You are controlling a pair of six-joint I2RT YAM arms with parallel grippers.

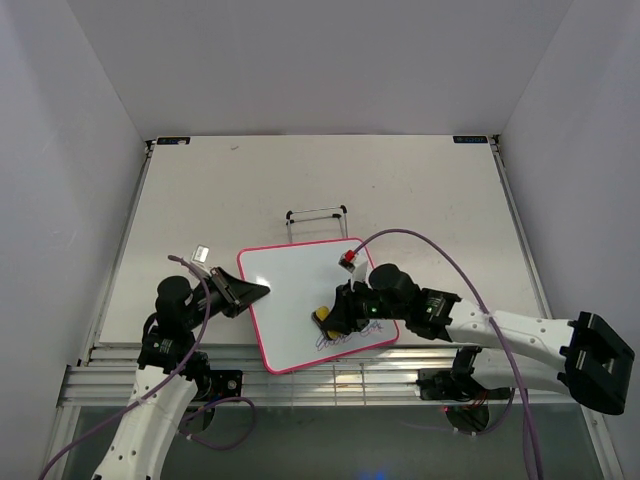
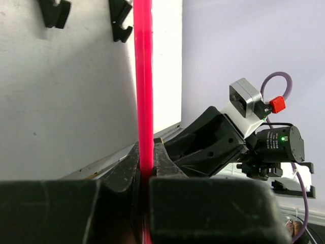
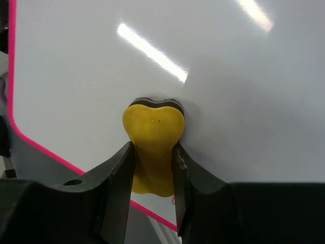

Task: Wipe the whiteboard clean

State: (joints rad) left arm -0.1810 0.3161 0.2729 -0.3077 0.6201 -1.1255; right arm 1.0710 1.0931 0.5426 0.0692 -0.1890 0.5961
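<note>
The whiteboard [image 1: 290, 290], white with a pink-red frame, is held tilted up off the table near the arms. Blue-red scribbles [image 1: 352, 338] run along its near right edge. My left gripper [image 1: 262, 290] is shut on the board's left frame edge [image 2: 143, 91], which passes between its jaws. My right gripper [image 1: 330, 320] is shut on the yellow eraser [image 3: 153, 147] and presses it against the board surface [image 3: 213, 61] near the lower part of the board. In the right wrist view the board around the eraser looks white.
A black wire stand [image 1: 318, 215] sits on the table just behind the whiteboard. Grey walls close in the table on three sides. The table's slatted near edge [image 1: 300, 385] runs under both arms.
</note>
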